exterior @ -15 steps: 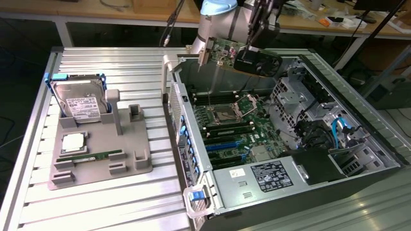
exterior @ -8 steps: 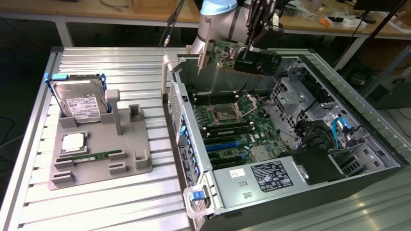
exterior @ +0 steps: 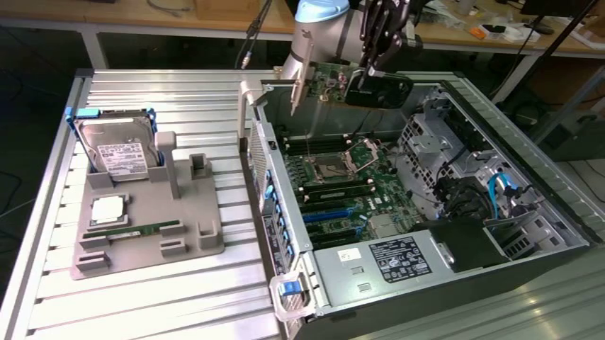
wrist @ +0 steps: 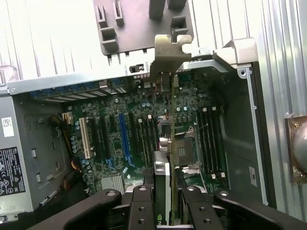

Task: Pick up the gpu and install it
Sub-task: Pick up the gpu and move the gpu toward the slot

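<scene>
The gpu (exterior: 333, 79), a dark-green card with a silver end bracket and a black cooler, hangs in the air over the far end of the open computer case (exterior: 557, 212). My gripper (exterior: 370, 65) comes down from above and is shut on its upper edge. In the wrist view the gpu (wrist: 166, 143) runs edge-on away from my gripper (wrist: 165, 211), its bracket (wrist: 169, 50) reaching over the case wall. One black finger (wrist: 141, 206) presses each side of the card. Below lies the motherboard (wrist: 120, 158) with its blue and black slots (wrist: 123, 134).
A grey fixture (exterior: 142, 212) at the exterior view's left carries a hard drive (exterior: 118, 152), a processor (exterior: 107, 209) and a RAM stick (exterior: 132, 230). Inside the case are the power supply (exterior: 392, 258), a drive cage (exterior: 444, 149) and blue cables (exterior: 501, 191).
</scene>
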`<state>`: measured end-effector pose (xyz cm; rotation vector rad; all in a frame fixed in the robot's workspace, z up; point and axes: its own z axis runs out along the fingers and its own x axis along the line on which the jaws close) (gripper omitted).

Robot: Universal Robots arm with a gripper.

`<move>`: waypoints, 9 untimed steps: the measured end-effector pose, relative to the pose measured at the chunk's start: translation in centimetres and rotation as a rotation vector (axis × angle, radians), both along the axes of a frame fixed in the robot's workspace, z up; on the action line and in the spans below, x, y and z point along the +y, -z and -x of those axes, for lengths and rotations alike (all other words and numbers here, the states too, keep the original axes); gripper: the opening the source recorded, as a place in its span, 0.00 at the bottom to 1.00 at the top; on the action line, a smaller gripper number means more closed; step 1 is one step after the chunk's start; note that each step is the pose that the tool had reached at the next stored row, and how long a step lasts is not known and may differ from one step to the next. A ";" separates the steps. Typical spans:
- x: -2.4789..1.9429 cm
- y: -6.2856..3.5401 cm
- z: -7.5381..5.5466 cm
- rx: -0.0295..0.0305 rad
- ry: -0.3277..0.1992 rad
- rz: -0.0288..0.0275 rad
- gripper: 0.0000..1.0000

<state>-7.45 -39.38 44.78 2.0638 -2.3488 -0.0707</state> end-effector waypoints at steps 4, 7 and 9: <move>0.00 0.00 0.0 0.0001 -0.046 0.0007 0.27; 0.00 0.00 0.0 0.0001 -0.085 0.0011 0.27; 0.00 0.00 0.0 0.0002 -0.109 0.0015 0.27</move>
